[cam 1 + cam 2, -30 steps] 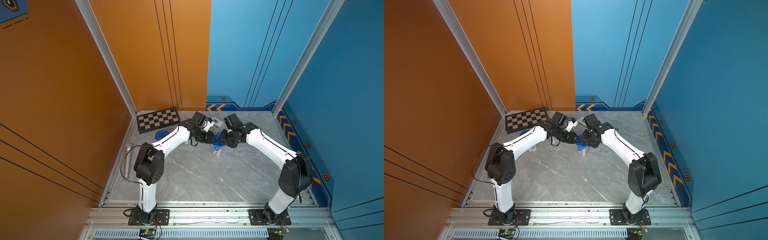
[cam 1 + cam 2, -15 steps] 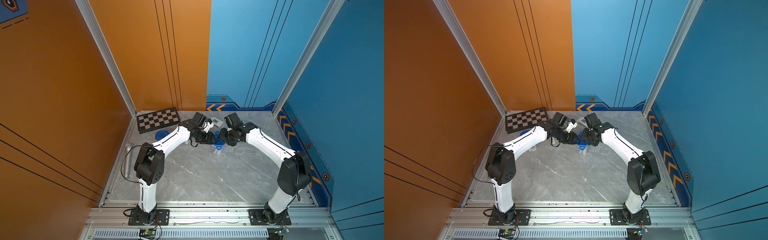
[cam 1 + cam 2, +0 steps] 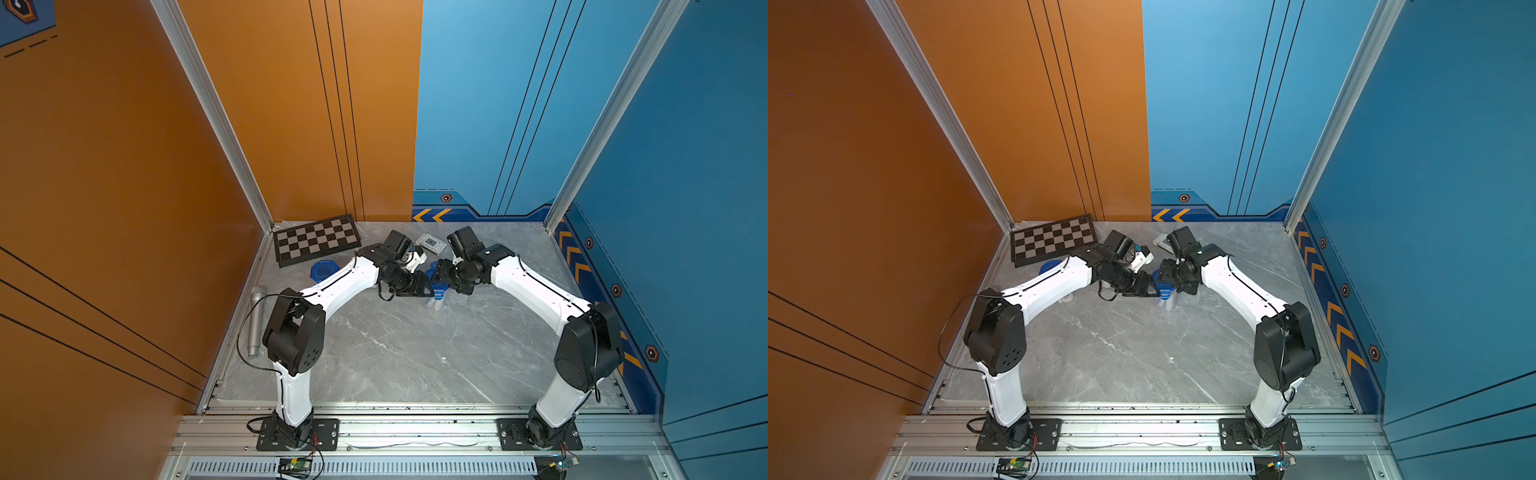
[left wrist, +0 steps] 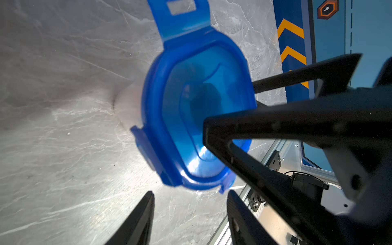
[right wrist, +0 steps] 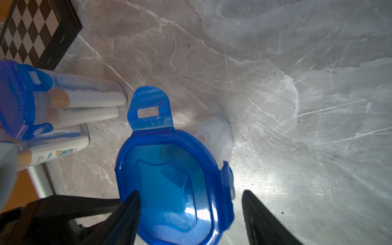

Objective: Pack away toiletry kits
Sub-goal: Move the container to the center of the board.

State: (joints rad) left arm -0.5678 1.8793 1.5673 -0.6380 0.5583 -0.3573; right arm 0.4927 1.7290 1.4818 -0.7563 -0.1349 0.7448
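A tall clear cup with a blue lid stands mid-table in both top views, between my two grippers. One clip tab of the lid sticks up. My right gripper is open over the lid: one finger overlaps the lid's edge, the other is clear of it. My left gripper is open and empty, its tips just short of the lid. Two more clear cups, one with a blue lid, hold white gold-capped bottles. Toothbrushes are not clearly visible.
A chessboard lies at the back left. A flat white box sits behind the grippers. A grey microphone lies along the left edge. Another blue-lidded cup is partly hidden by the left arm.
Both grippers have opened wider around the blue lid. The cup has stayed where it was and the arms have barely shifted.
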